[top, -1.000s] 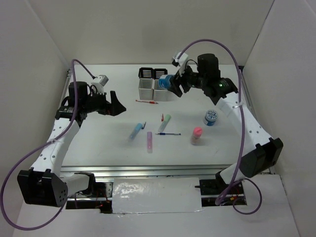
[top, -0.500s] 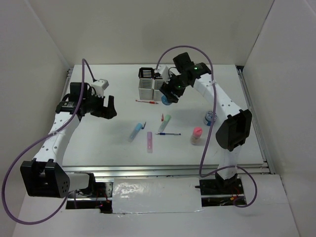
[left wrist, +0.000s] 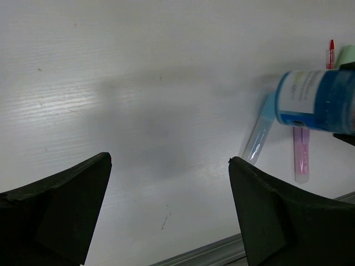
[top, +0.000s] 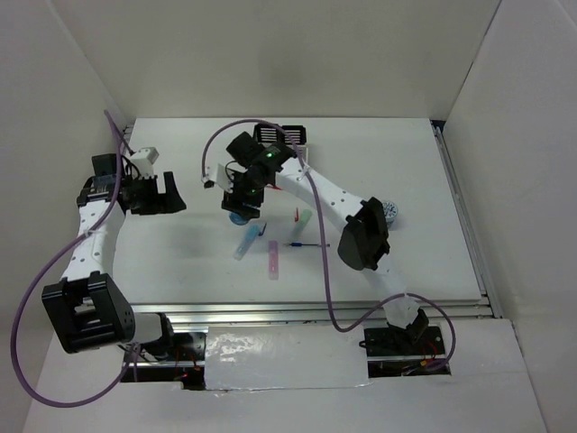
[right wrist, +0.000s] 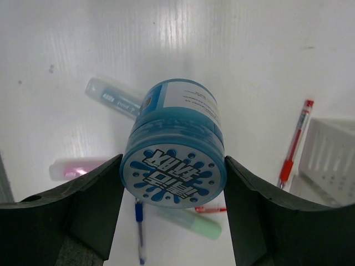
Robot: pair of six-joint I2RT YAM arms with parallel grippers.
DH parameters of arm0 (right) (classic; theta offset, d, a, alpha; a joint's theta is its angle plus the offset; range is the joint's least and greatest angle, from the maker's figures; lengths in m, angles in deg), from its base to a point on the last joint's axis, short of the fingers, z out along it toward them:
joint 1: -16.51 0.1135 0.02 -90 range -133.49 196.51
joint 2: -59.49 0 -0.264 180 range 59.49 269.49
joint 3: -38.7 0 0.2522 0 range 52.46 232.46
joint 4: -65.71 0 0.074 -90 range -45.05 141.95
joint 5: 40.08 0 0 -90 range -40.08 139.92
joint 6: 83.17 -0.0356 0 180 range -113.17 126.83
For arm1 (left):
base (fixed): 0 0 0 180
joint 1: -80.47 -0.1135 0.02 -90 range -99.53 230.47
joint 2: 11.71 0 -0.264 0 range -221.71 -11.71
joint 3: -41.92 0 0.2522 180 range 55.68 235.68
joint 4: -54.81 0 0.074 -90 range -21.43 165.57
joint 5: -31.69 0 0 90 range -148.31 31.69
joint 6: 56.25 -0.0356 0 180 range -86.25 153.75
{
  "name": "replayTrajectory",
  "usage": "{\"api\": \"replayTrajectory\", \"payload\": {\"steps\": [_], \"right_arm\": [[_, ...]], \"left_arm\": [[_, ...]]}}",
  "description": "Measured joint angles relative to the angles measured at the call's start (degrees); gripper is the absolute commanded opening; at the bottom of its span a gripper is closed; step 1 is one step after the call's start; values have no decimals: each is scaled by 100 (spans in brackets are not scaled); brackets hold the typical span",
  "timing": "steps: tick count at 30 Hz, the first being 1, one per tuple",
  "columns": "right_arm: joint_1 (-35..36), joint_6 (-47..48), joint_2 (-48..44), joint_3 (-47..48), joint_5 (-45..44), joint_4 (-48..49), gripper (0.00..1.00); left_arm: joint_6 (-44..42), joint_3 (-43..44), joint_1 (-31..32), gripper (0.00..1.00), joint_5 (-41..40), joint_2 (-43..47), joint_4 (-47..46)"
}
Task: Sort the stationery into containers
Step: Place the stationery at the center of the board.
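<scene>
Blue rolls (right wrist: 173, 160) (top: 391, 208), two; stubby sticks (top: 245, 244) (top: 273, 260) (top: 306, 218), three

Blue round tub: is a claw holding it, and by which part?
Yes. The right gripper clamps the blue round tub by its curved sides, near the printed end; the left gripper holds nothing.

White arms (top: 317, 188), black joints (top: 363, 236) (purple cables (top: 325, 271))
</scene>
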Motion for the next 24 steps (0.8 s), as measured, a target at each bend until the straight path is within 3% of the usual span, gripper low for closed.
{"api": "replayTrajectory", "payload": {"steps": [5, 12, 22, 24], "right_arm": [[114, 13, 529, 103, -199, 326, 0], [166, 85, 610, 96, -247, 590, 22], [343, 210, 909, 68, -201, 863, 30], [387, 262, 1025, 68, -199, 866, 42]], "left_arm": [[-20, -203, -334, 99, 286, -2, 42], [-50, -374, -522, 99, 455, 4, 70], [-223, -341, -564, 99, 846, -295, 76], [-297, -321, -566, 99, 914, -428, 72]]}}
